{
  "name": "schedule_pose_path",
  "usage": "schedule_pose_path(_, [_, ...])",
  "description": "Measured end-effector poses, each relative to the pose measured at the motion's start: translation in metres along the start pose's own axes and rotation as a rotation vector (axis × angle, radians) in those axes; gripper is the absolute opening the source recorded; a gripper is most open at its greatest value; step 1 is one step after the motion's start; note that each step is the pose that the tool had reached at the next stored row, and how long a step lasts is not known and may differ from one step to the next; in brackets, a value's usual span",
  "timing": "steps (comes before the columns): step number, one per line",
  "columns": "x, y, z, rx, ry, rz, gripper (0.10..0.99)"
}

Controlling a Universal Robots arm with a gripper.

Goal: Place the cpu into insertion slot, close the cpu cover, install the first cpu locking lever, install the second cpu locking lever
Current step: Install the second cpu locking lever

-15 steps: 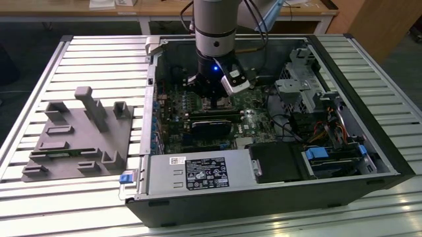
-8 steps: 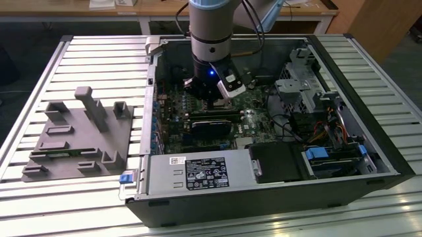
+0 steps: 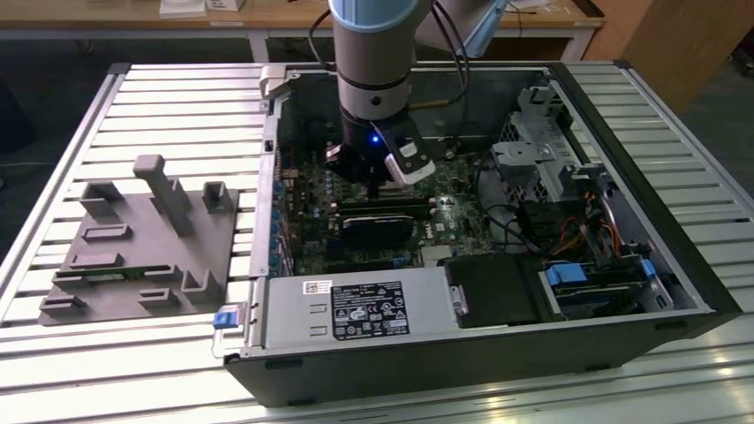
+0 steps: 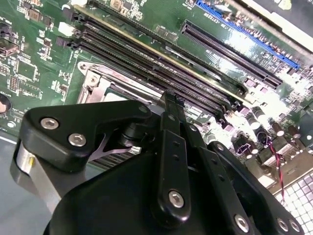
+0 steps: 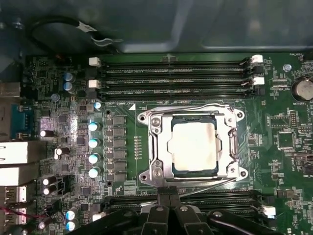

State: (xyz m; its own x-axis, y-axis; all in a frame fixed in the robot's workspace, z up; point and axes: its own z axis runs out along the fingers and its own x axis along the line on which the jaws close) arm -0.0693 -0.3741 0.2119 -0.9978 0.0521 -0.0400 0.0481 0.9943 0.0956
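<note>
The cpu [image 5: 192, 147], a silvery-tan square chip, lies flat in the insertion slot [image 5: 194, 172] on the green motherboard. The silver cpu cover [image 5: 160, 161] lies down around it, its cut-out showing the chip's top. One thin wire lever [image 5: 195, 107] runs along one side of the socket and a second lever [image 5: 210, 183] along the opposite side. My gripper [image 5: 169, 195] is shut, its black tips right at the socket's edge beside the second lever, with nothing visible between the fingers. In the second wrist view the fingers [image 4: 171, 142] hang over the socket's metal frame [image 4: 98, 90]. My gripper [image 3: 377, 187] reaches down into the open computer case.
Long black memory slots [image 5: 176, 73] flank the socket, and a row of capacitors [image 5: 93, 147] stands beside it. Case walls [image 3: 274, 221], a power supply [image 3: 353, 311] and a drive cage [image 3: 531, 159] hem the arm in. A grey fixture [image 3: 141, 238] lies at the exterior view's left.
</note>
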Motion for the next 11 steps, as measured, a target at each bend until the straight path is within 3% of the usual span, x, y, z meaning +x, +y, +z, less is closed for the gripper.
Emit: schedule_pose_path(11, [0.0007,-0.0141,0.0019,-0.067,0.0033,0.001,0.106])
